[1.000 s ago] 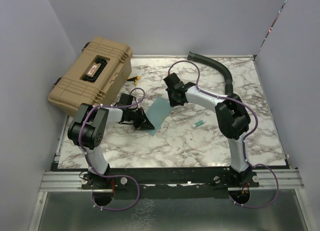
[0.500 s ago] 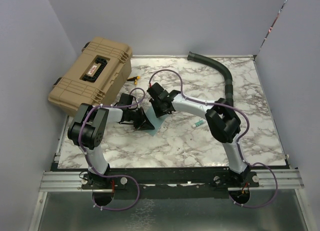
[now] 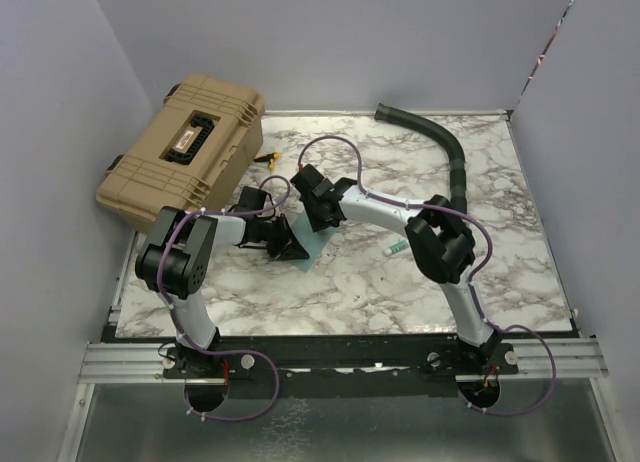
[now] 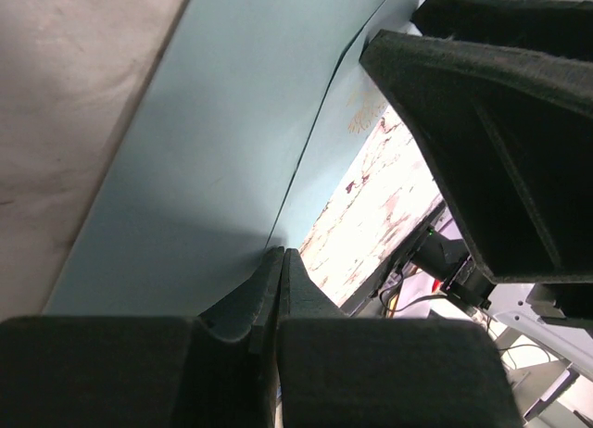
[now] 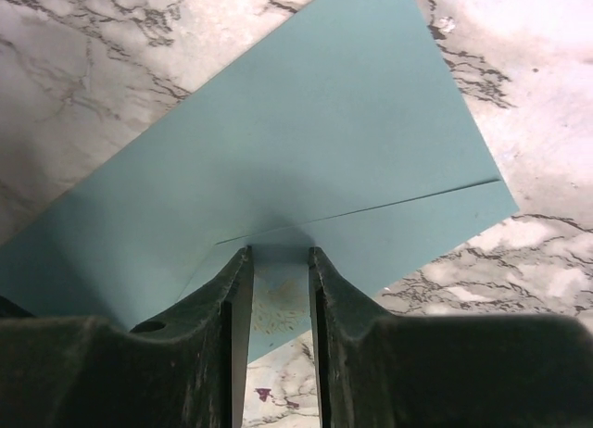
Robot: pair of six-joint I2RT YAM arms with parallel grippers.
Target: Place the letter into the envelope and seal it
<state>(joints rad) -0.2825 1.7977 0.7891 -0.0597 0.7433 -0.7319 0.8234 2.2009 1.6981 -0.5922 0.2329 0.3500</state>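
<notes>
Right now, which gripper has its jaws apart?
The right gripper: its jaws stand apart over the envelope. The left gripper has its jaws pressed shut.

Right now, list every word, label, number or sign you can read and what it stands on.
None can be read.
Tan case: red-and-white label by the handle, too small.
Green-and-white tube: any print too small.
Envelope: no print shows.
</notes>
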